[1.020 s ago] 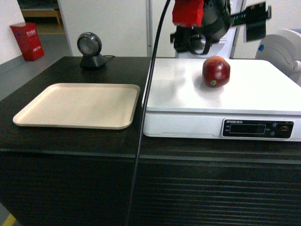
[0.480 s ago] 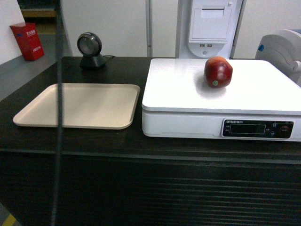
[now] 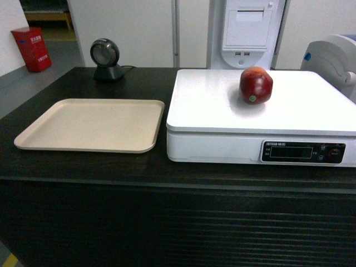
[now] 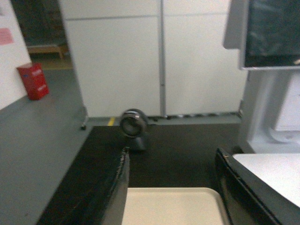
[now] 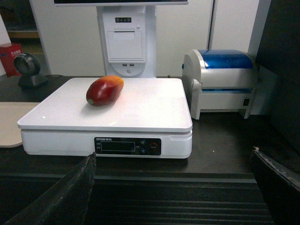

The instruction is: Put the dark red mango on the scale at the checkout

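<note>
Now the mango (image 3: pixel 256 84) is left lying alone on the white top of the scale (image 3: pixel 222 105), toward its back edge, with nothing touching it. A second ago a red-and-black arm hung just above and behind the fruit in the head view, and half a second ago only a dark cable was seen crossing the left of that view; both are gone from it at this moment. The fruit itself is found in nearly the same spot across all three moments.

From the right claw (image 5: pixel 173 187), whose dark fingers are spread wide and hold nothing, the mango (image 5: pixel 104 90) is seen well ahead and to the left, on the scale (image 5: pixel 140 112), which sits on the dark counter (image 5: pixel 220 140). A blue-topped printer (image 5: pixel 222 79) is seen ahead and slightly to the right.

The left claw (image 4: pixel 171 187) is about half open and empty; a beige tray (image 4: pixel 173 206) lies directly below and between its fingers, and a round scanner (image 4: pixel 133 125) stands farther ahead.

The placing is judged to be done: the fruit is released and the arms are pulled clear, so little remains to be done.
</note>
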